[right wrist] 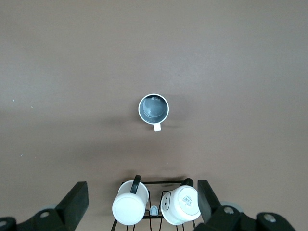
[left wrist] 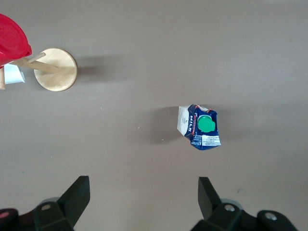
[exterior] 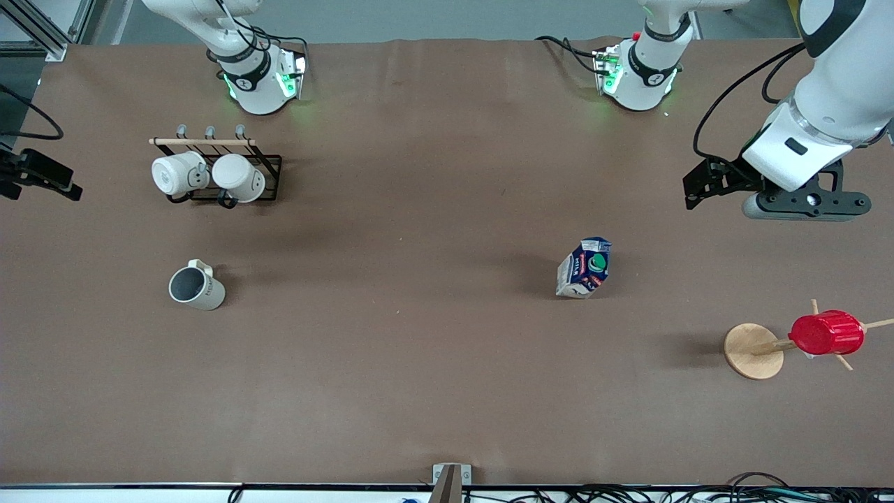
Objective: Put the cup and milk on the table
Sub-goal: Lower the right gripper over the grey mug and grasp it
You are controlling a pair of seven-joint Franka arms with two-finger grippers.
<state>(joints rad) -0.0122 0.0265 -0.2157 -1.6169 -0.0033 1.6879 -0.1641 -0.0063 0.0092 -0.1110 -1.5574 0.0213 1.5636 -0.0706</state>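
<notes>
The cup (exterior: 196, 286), cream-white with a dark grey inside, stands upright on the brown table (exterior: 419, 209) toward the right arm's end; it also shows in the right wrist view (right wrist: 154, 108). The milk (exterior: 585, 267), a blue and white carton with a green cap, stands on the table nearer the left arm's end; it also shows in the left wrist view (left wrist: 202, 127). My left gripper (exterior: 695, 187) (left wrist: 143, 192) is open and empty, up in the air over bare table. My right gripper (right wrist: 143, 195) is open and empty, high over the mug rack; it shows at the left edge of the front view.
A black wire rack (exterior: 269, 164) (right wrist: 159, 183) with two white mugs stands farther from the front camera than the cup. A red ribbed cup (exterior: 826, 333) hangs on a wooden peg stand (exterior: 753, 351) at the left arm's end.
</notes>
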